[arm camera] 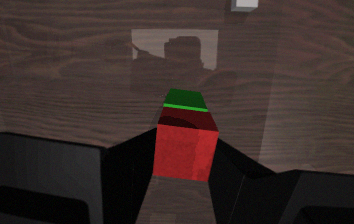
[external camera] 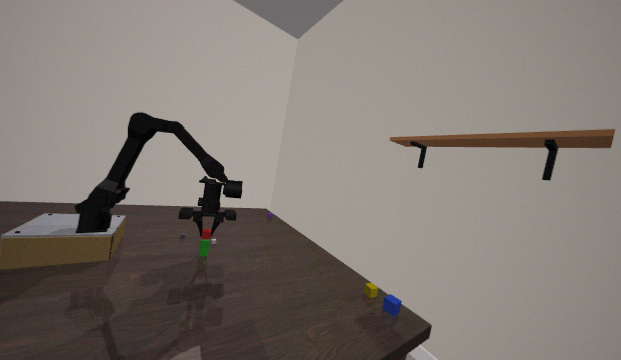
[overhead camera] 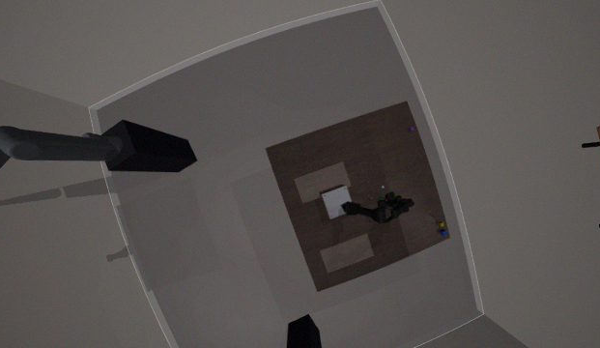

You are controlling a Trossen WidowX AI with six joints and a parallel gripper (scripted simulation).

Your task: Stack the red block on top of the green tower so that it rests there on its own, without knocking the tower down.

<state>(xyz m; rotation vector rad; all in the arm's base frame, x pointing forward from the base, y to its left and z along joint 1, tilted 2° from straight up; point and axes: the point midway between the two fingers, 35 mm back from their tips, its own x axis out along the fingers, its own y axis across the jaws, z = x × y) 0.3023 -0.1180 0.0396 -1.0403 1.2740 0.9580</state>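
The gripper (arm camera: 184, 155) pinches the red block (arm camera: 185, 150) by its flat sides just above the green tower (external camera: 204, 247); it looks light, rigid and easy to tip

Matte black arm (external camera: 155, 135) of slender tubular links. Above the claw (external camera: 206, 231), a cylindrical black wrist housing; its fingers are angular black wedges.

A bare test room: plain beige walls, one dark wooden table (external camera: 290, 280), a wall shelf (external camera: 500, 139) at three o'clock, the arm (external camera: 155, 145) on a base box.
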